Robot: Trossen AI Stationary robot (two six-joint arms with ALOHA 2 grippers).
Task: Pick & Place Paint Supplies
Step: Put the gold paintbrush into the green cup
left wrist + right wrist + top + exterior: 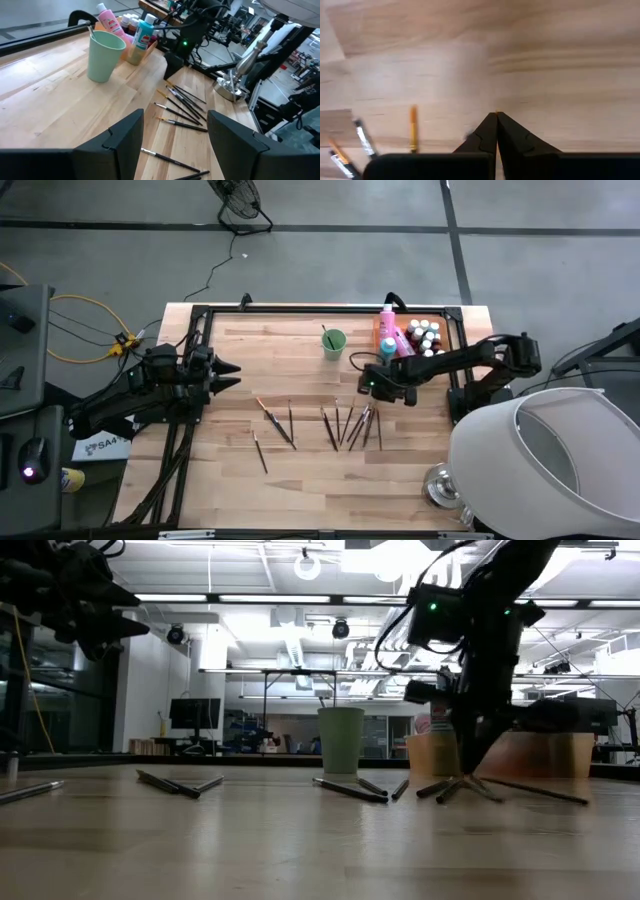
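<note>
Brushes (350, 789) lie nearest in the low view, scattered on the wooden counter (300, 850) before the green cup (341, 740). From above, the right claw (372, 387) is pressed shut, tip down among the brushes beside the orange tray (385, 330) holding the bottles (425, 337); whether it pinches a brush cannot be told. At the counter's left edge waits the left claw (232, 375), fingers spread and empty. Its wrist view shows a pink bottle (107, 17) and a teal bottle (145, 31).
</note>
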